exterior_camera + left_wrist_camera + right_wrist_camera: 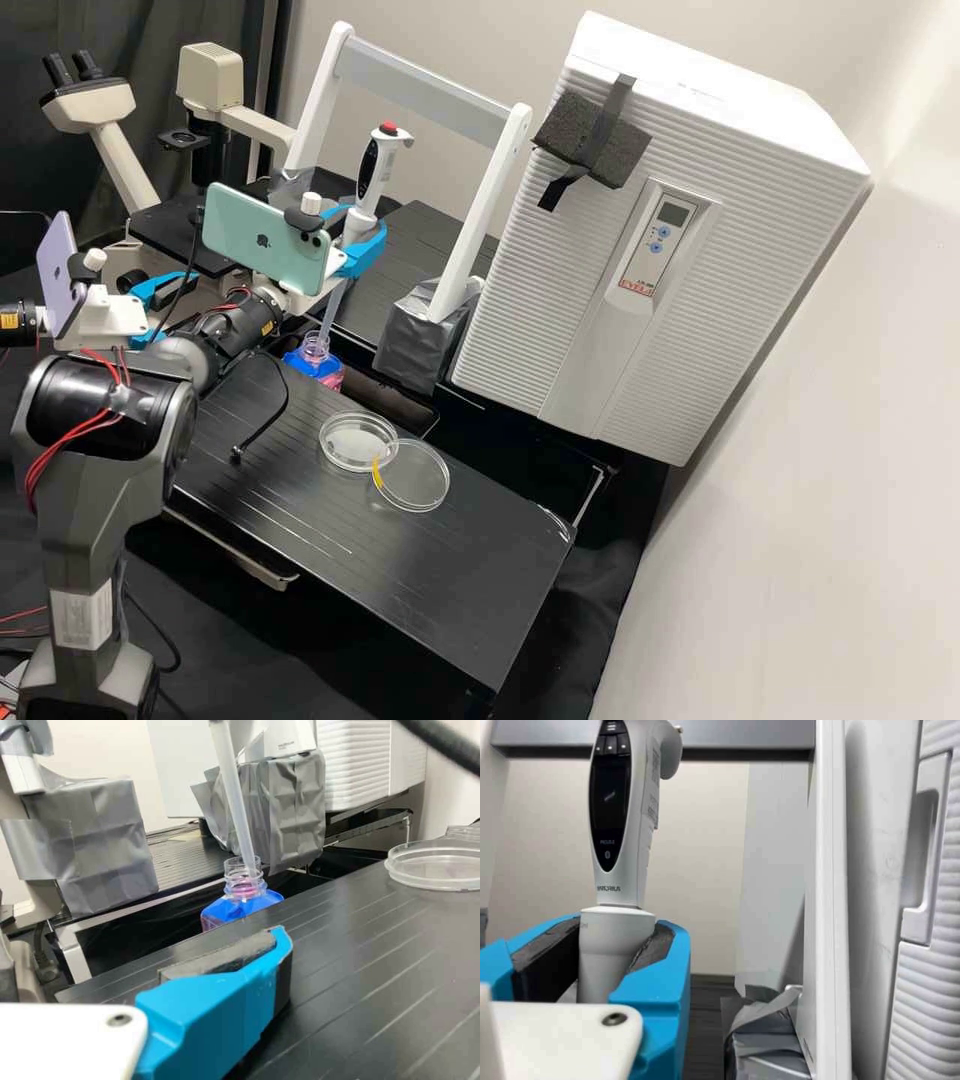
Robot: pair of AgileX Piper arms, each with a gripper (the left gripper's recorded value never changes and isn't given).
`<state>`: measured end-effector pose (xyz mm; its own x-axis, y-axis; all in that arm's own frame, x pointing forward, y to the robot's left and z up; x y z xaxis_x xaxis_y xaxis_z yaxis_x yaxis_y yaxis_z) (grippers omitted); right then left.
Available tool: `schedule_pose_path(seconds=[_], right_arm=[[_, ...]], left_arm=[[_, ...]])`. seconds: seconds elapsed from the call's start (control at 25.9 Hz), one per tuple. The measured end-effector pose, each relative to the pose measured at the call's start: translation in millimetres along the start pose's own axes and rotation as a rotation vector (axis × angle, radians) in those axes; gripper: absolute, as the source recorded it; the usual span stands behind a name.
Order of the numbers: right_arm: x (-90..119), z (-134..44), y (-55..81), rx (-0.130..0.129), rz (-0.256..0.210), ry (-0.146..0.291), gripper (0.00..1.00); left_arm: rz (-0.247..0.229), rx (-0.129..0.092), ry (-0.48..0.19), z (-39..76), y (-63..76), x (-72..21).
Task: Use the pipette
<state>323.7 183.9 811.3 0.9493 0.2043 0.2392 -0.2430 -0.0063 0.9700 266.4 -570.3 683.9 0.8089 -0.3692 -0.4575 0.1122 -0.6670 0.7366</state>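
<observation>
My right gripper (355, 240) (604, 960) is shut on the lower body of a white electronic pipette (375, 165) (622, 817), held upright above the bench. Its long clear tip (332, 310) (234, 802) slants down into the neck of an open bottle (318, 358) (241, 898) holding pink liquid. My left gripper (160, 310) hangs open and holding nothing, low over the bench to the left of the bottle; one blue finger (225, 997) points toward the bottle. A clear petri dish (357, 440) (439, 866) lies on the black platform (430, 570), its lid (412, 477) leaning on its rim.
A large white ribbed machine (660, 230) stands at the right. A white frame with grey tape-wrapped feet (420, 335) (285, 802) sits just behind the bottle. A microscope (110, 130) is at the back left. The platform's front half is bare.
</observation>
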Motion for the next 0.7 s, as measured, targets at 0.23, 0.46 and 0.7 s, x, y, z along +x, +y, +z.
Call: schedule_pose_path(seconds=[0.23,0.46,0.7], right_arm=[[-7,3.5,-5.9,0.063,0.034,-0.027,0.00],[-12,7.0,-15.1,0.075,0.023,-0.061,0.00],[-16,10.5,-23.1,0.063,0.004,-0.069,0.00]], left_arm=[[-0.005,-0.001,0.007,-2.2,-1.6,-1.5],[-0.002,-0.001,0.011,-3.4,-1.4,-1.7],[-0.001,-0.002,0.014,-4.3,-1.5,-2.0]])
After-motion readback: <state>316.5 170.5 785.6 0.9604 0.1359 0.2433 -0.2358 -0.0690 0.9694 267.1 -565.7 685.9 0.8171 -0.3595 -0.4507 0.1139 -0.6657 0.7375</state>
